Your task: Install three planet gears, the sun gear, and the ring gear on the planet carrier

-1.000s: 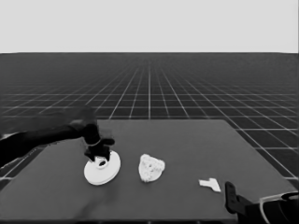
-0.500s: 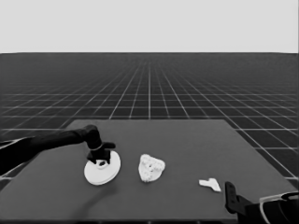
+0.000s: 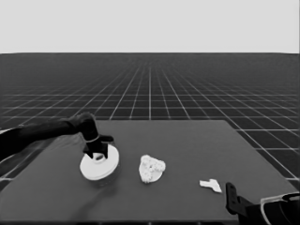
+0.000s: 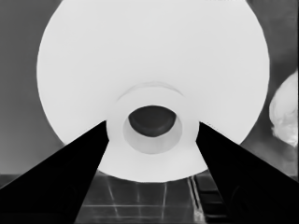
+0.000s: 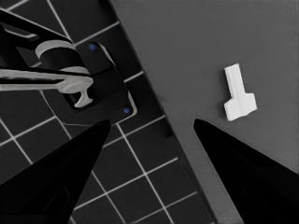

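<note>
Left end effector [image 3: 97, 151] grips the larger round part [image 3: 99, 165] by its centre hub at the counter's [image 3: 187, 150] left. Smaller round part [image 3: 152, 168], carrying gears, lies just right. Right end effector [image 5: 148, 128] parked, fingers apart.

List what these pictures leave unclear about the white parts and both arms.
1. Gears on the smaller round part: in the head view they are a lump too small to count, and the left wrist view's edge cuts them off.
2. Whether the larger round part touches the table: it fills the left wrist view, and the left gripper, jaws shut on its hub, covers its middle in the head view.
3. Right gripper, jaws open: cut off at the head view's corner.
</note>
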`<state>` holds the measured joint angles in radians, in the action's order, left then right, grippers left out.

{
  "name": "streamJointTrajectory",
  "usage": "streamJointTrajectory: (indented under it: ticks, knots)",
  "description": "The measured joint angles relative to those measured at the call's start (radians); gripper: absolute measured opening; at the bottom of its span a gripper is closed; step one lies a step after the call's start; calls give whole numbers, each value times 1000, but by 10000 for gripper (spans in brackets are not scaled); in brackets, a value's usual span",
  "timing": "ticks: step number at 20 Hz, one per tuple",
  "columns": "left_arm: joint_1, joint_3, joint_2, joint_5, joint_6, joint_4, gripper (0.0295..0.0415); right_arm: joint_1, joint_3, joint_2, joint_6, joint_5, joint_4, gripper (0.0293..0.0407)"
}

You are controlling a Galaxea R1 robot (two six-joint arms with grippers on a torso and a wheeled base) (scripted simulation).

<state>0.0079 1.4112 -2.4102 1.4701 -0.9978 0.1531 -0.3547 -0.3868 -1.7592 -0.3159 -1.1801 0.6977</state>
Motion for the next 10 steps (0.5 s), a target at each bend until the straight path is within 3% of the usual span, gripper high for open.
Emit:
streamJointTrajectory:
  ticks: [3,8,10]
  knots:
    - [-63,-14,6,31,-5,-50,348,0,0,0,0,0,0,385]
    - [-76,-14,6,38,-4,-62,348,0,0,0,0,0,0,385]
    - [-51,3,-334,70,-377,-20,348,0,0,0,0,0,0,385]
